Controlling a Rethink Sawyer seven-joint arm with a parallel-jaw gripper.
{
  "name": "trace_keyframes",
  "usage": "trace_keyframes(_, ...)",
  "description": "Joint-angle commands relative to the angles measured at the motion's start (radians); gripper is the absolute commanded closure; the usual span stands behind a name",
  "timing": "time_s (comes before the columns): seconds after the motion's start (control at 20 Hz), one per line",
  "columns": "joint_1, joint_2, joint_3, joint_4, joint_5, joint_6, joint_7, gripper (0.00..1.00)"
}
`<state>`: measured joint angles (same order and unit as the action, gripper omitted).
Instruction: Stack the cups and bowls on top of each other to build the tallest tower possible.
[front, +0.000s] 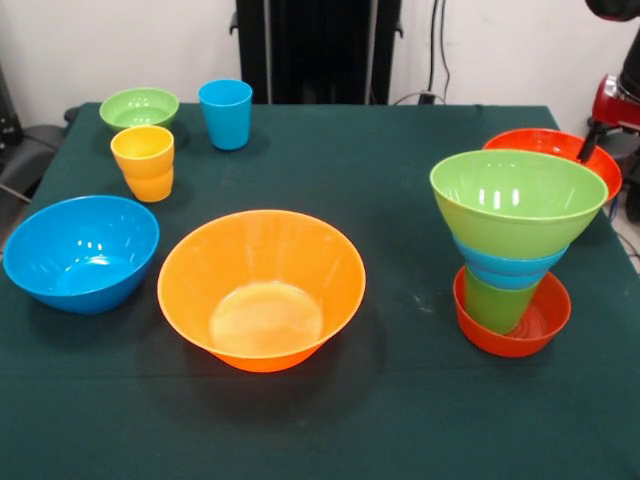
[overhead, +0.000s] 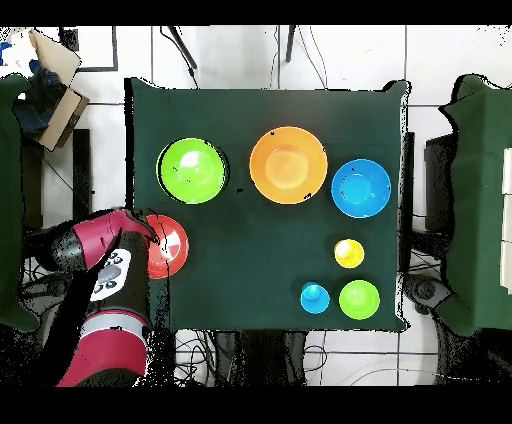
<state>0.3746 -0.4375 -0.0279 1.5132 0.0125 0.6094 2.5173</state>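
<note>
A red and black robot arm (overhead: 105, 270) hangs over a wide glossy red plastic bowl (front: 560, 150) at the table edge; its gripper is open. The tower (front: 512, 250) of stacked bowls stands just beside, nearer the camera.

The green-clothed table (front: 400, 200) carried loose bowls (front: 262, 288) and cups (front: 226, 113), with the tower (front: 512, 250) near one edge.
</note>
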Motion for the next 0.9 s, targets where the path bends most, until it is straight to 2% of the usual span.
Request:
trace_keyframes(0.05, -0.035, 0.003, 0.109, 0.038, -0.007, 0.008, -0.016, 0.00)
trace_keyframes(0.45, -0.047, -0.009, 0.125, 0.048, -0.012, 0.014, -0.019, 0.00)
trace_keyframes(0.9, -0.010, 0.052, 0.084, -0.020, -0.028, -0.005, 0.032, 0.00)
